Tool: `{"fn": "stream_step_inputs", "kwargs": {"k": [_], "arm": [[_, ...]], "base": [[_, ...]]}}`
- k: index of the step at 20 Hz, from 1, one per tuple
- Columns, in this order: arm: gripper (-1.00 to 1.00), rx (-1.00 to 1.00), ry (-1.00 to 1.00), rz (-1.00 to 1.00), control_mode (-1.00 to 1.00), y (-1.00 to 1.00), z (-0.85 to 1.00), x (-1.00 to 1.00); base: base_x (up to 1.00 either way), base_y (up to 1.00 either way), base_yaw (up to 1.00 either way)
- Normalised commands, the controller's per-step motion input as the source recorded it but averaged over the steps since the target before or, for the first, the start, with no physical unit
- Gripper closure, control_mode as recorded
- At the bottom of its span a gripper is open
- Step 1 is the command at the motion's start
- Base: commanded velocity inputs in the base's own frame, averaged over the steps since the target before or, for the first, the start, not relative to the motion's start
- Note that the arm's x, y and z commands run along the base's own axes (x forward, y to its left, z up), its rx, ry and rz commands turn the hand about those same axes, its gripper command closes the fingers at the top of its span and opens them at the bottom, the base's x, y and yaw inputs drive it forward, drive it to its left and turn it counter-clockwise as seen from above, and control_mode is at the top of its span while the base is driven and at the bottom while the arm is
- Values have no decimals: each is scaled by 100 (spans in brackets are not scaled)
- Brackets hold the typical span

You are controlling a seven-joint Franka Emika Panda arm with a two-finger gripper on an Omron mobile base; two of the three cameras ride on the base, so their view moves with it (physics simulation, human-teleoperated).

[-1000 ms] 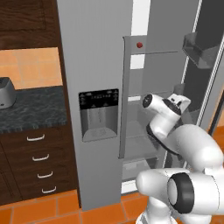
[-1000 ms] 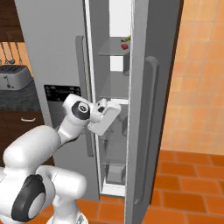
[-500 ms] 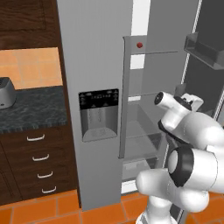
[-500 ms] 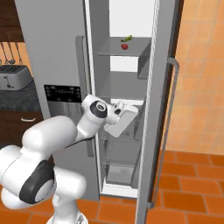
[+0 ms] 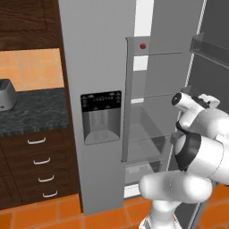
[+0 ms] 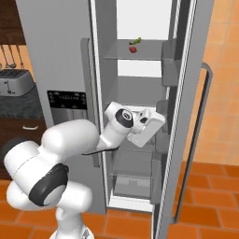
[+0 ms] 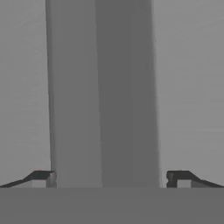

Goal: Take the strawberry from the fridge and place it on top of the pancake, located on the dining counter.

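From the left base view, the fridge (image 5: 100,89) stands with its right door swung wide, so the shelves are reachable. In the right base view the strawberry (image 6: 133,49) sits on an upper glass shelf beside a small yellow-green item (image 6: 136,41), well above the hand. The hand view shows the gripper (image 7: 109,179) spread apart (nothing between its tips), facing grey panel.

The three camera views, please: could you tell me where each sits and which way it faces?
Left base view: behind-left, facing the tall grey fridge; white arm lower right.
Right base view: behind-right, facing the open compartment; tiny red strawberry on the upper shelf, arm lower left.
Hand view: along the open gripper, grey surface close ahead.
Both base views share fridge and strawberry.
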Motion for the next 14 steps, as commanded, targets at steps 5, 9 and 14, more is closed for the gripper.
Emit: {"fn": "stream_step_inputs", "kwargs": {"k": [5,9,14], "arm": [[-100,0,-1,1,-100,-29,0,3],[-100,0,-1,1,-100,15,1,-3],[-100,-1,-6,-2,-100,44,50,-11]], "base": [[0,0,0],[0,0,0],[0,0,0]]}}
